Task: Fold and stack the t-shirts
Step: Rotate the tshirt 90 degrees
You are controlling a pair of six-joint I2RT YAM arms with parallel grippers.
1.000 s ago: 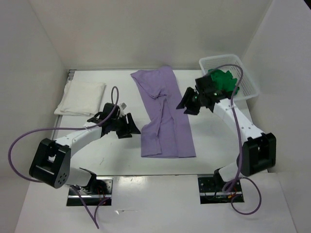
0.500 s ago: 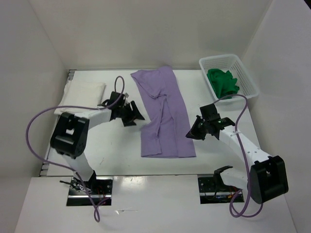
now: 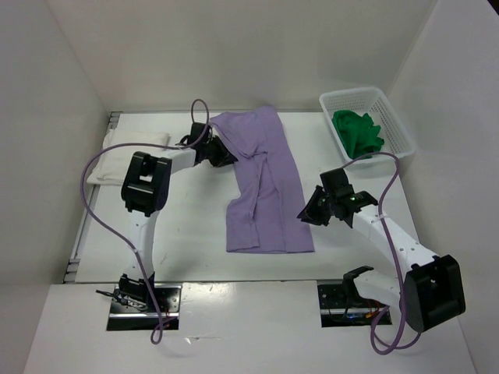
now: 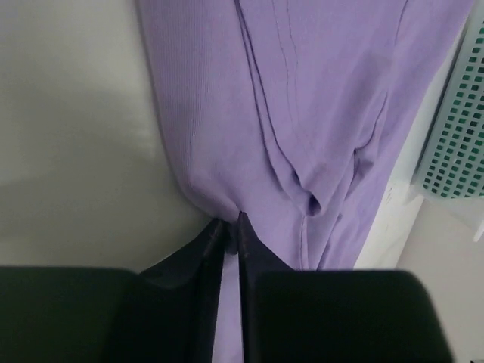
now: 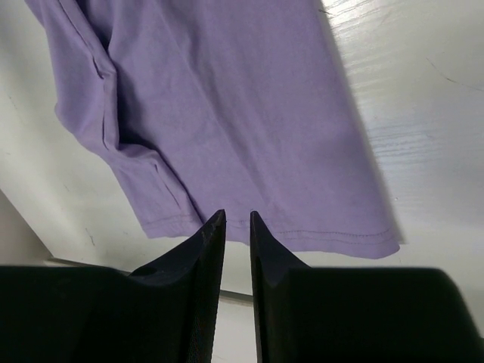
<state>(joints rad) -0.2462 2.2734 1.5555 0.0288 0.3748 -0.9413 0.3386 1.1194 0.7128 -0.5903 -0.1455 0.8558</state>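
Table (image 3: 187,226): white top, fills the middle of the overhead frame, white walls on three sides.

Lavender t-shirt (image 3: 261,187): long strip running from upper centre down to lower centre of the overhead view, folded lengthwise, creased and bunched around its middle. Hem lies flat at the low end.

White lattice basket (image 3: 398,132): upper right, against the right wall. Green t-shirt (image 3: 357,132) crumpled inside it.

White t-shirt (image 3: 109,160): folded flat at left of frame, well apart from the lavender one, partly behind the left arm.

Left gripper (image 3: 222,152): at the lavender t-shirt's upper left edge. My left wrist view shows the fingers nearly together with a pinch of the purple cloth gathered between the tips (image 4: 231,221). Closed on the shirt.

Right gripper (image 3: 306,214): at the shirt's lower right edge. Right wrist view has the fingers (image 5: 212,249) a narrow slit apart, tips right over the stitched hem. No cloth is caught between them.
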